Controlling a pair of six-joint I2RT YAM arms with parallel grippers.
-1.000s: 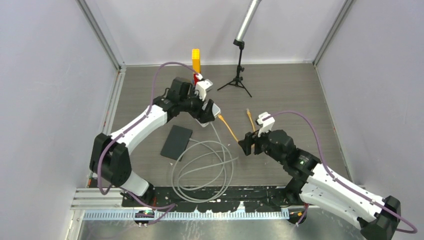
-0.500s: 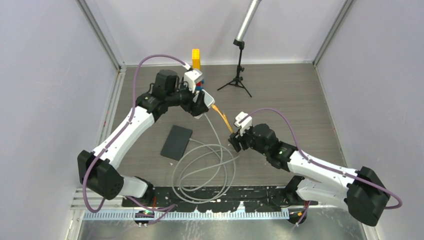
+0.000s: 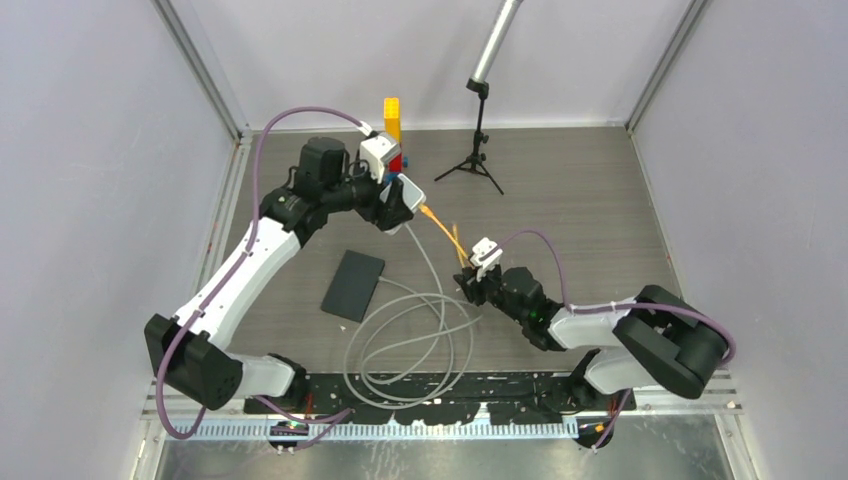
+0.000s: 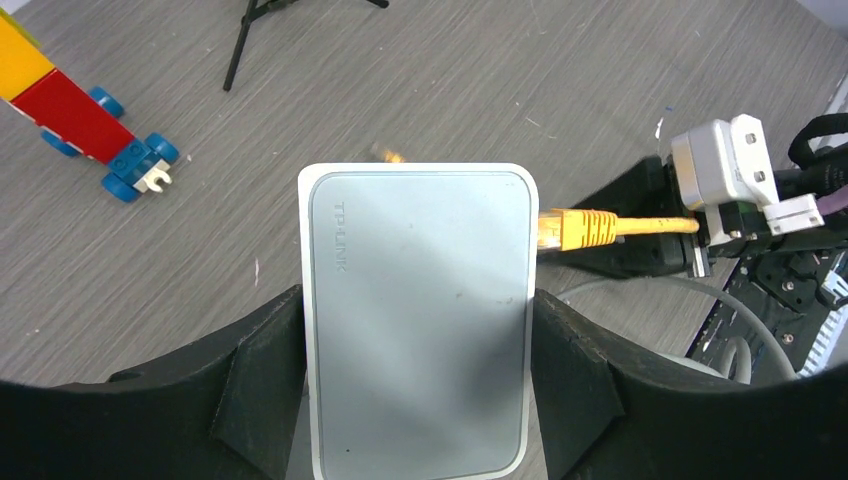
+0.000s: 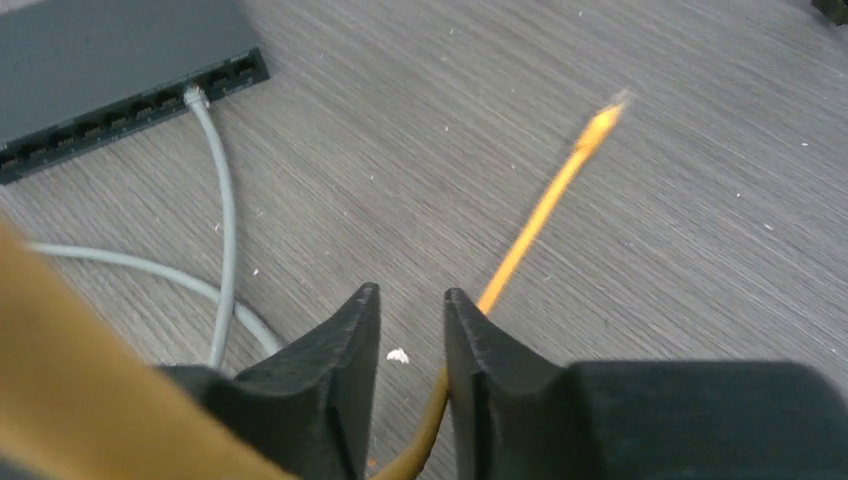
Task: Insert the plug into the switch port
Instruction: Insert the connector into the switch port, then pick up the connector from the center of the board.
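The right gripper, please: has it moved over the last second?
Yes. The right gripper has shifted left, closer to the dark flat box, which stayed put.

Behind the white box [image 3: 405, 197] a block tower [image 3: 392, 118] and tripod [image 3: 478, 150], grey cable loops [image 3: 408, 335] near the arm bases, open floor [image 3: 600, 200] at right

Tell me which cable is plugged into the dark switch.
The grey cable, whose plug sits in the dark switch port row. The orange cable instead ends at the side of the white box.
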